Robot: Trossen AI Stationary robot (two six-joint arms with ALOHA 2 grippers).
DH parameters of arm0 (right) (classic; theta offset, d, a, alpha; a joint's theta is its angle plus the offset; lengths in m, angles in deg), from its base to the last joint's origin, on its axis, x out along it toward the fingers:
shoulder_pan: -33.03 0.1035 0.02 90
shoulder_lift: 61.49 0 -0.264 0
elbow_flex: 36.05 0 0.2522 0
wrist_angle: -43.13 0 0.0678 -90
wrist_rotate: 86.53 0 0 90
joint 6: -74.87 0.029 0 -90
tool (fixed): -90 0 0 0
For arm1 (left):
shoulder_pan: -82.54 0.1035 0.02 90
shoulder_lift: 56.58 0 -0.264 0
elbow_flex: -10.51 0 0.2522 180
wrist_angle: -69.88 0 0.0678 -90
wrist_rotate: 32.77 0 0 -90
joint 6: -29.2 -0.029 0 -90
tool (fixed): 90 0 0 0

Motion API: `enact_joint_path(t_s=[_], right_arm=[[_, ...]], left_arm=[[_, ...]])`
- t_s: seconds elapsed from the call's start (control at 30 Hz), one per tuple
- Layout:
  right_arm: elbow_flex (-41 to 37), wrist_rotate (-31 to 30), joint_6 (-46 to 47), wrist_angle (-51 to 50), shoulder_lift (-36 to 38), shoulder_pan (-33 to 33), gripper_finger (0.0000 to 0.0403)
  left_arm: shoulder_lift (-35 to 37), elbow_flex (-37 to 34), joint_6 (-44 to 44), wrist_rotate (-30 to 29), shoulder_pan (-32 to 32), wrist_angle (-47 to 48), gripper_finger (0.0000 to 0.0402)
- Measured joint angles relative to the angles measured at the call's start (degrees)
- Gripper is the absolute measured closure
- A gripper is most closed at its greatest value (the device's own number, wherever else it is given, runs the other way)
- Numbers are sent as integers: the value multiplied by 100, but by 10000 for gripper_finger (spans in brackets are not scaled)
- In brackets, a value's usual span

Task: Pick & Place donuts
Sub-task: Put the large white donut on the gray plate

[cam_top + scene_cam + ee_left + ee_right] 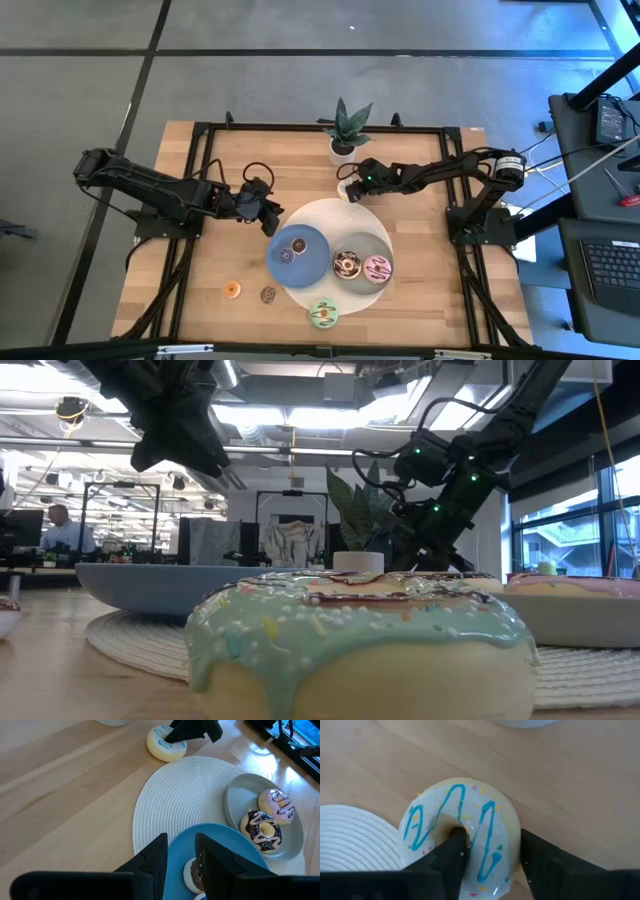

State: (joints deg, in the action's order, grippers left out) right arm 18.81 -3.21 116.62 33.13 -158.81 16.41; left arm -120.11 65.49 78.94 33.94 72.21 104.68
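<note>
The white donut (460, 815) with blue drizzle lies on the bare wood beside the plant pot (343, 152), just off the woven mat (330, 215). My right gripper (492, 839) is down on it, also seen in the high view (350, 190). My left gripper (181, 840) hovers open above the blue plate's (300, 268) left rim, where two mini rings (286, 256) lie. The chocolate donut (347, 265) and the pink donut (378, 268) sit on the grey plate (365, 243). The green donut (323, 314) rests at the mat's near edge. An orange mini ring (233, 290) and a dark mini ring (268, 295) lie on the wood. My right gripper has the white donut's ring wall (495, 827) between its fingers: one finger (454, 845) stands in the hole and the other (537, 855) is against the outer side. The fingers come from above, slanting in from the table's right. The donut lies flat on the table.
A potted plant (345, 125) stands close behind the right gripper. The round mat carries both plates at the table's middle. There is bare wood to the left of the mat and along the near edge. A person (62, 530) sits far off in the room.
</note>
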Motion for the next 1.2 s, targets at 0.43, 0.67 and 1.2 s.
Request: enact_joint_path(t_s=[0.43, 0.67, 1.2], right_arm=[[473, 1347, -641, -691, 610, 172, 345], [473, 1797, -383, -2005, 1549, 1143, 343], [470, 627, 1337, -2599, 1190, 2989, 341]], left_arm=[[0, 0, -1, 0, -1, 0, 307], [0, 0, 0, -1, -2, -7, 305], [0, 0, 2, -59, -2, -28, 306]])
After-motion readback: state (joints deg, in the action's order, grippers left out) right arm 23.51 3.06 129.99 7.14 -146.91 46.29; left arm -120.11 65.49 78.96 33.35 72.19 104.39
